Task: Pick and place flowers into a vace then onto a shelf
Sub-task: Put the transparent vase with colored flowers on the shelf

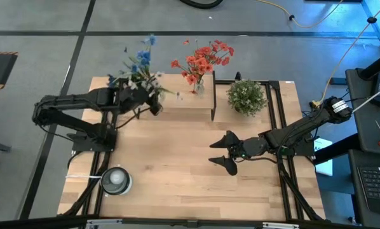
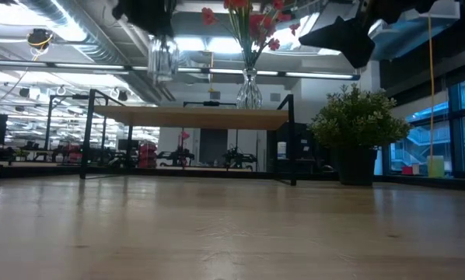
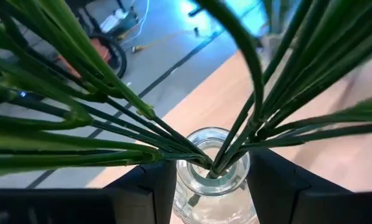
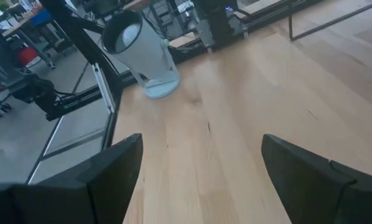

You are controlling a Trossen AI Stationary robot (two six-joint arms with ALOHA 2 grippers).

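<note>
Left wrist view: left pincer (image 3: 211, 186) pinching a clear glass vase (image 3: 212, 177) crowded with green flower stems (image 3: 111, 99).
Blooms: blue and seemingly white (image 1: 142, 63).
Height: vase hangs above the shelf (image 2: 194, 117) edge.
Right pincer (image 1: 223, 153): spread over bare worktop (image 1: 171, 165).

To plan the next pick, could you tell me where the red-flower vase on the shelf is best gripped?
I would grip the clear vase across its glass body, coming level from the table's open front. Its red flowers fan wide above, blocking a top approach on the shelf.

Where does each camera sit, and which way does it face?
High: above the table, facing down; both arms, shelf, plant.
Low: at tabletop height, facing level at the shelf; grippers overhead.
Left wrist: on the left arm, down into the held vase.
Right wrist: on the right arm, over bare table; open fingers.
High and low share the red flowers.
</note>
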